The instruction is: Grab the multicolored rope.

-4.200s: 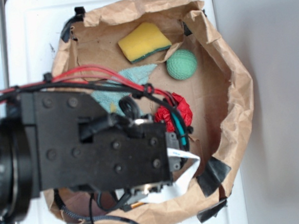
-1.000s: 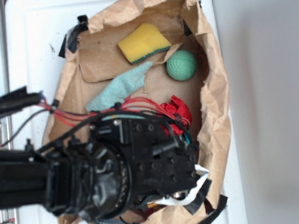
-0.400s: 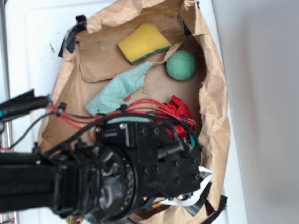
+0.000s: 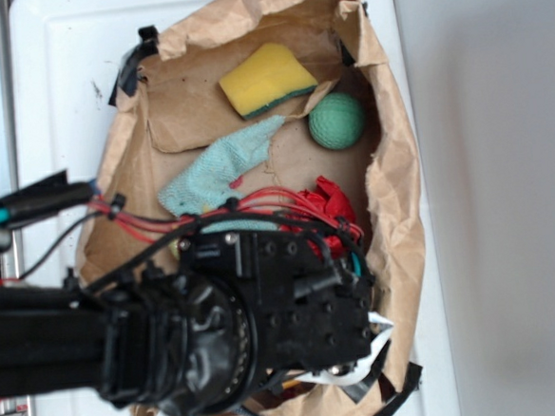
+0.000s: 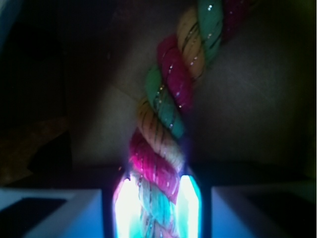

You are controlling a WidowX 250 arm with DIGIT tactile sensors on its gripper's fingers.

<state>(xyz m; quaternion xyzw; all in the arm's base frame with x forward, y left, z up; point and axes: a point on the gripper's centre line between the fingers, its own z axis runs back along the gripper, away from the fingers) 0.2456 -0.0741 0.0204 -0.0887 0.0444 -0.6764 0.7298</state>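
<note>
Multicolored rope (image 5: 166, 114) twisted, its near end pinched between the gripper (image 5: 157, 208) fingers, clamped tight

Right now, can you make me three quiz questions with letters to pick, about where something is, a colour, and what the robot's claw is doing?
1. Where is the yellow sponge?
A. inside the paper bag
B. outside it
C. on the arm

2. What colour is the ball?
A. blue
B. green
C. white

3. What is the gripper doing?
A. hanging open, empty
B. closed on the multicolored rope
C. holding the cloth

Answers: 1 A, it lies within the bag's walls. 2 B, plainly green. 3 B, the wrist view shows the rope squeezed between both fingers.
</note>
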